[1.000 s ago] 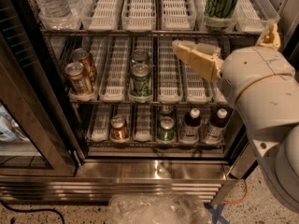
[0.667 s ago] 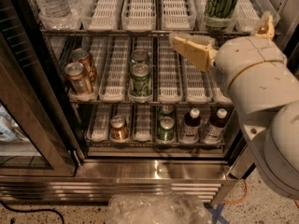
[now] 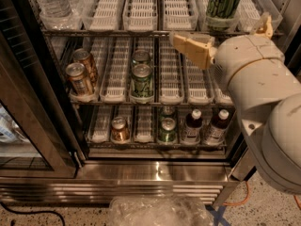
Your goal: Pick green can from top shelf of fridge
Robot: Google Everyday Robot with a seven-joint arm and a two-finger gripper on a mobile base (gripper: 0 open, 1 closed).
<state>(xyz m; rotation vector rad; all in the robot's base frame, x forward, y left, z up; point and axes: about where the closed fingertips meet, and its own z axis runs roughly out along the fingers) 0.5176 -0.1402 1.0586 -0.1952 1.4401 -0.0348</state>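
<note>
The green can [image 3: 225,1], tall and dark green with pale streaky markings, stands in a lane tray at the right of the top shelf [image 3: 141,11] of the fridge [image 3: 155,171]. Its top is cut off by the upper edge of the view. My gripper [image 3: 222,36] is just below and in front of the can, at the level of the shelf's front edge. It is open and empty. One tan finger [image 3: 190,47] sticks out to the left of the can and the other finger [image 3: 266,25] shows to its right.
Water bottles [image 3: 51,1] stand at the top shelf's left. The middle rack holds brown cans [image 3: 80,76] and short green cans [image 3: 141,79]. The bottom rack holds cans and dark bottles [image 3: 190,126]. The open glass door [image 3: 28,126] is at left. Crumpled clear plastic [image 3: 160,211] lies on the floor.
My gripper has shifted slightly left, closer under the green can. The can and the other drinks have not moved.
</note>
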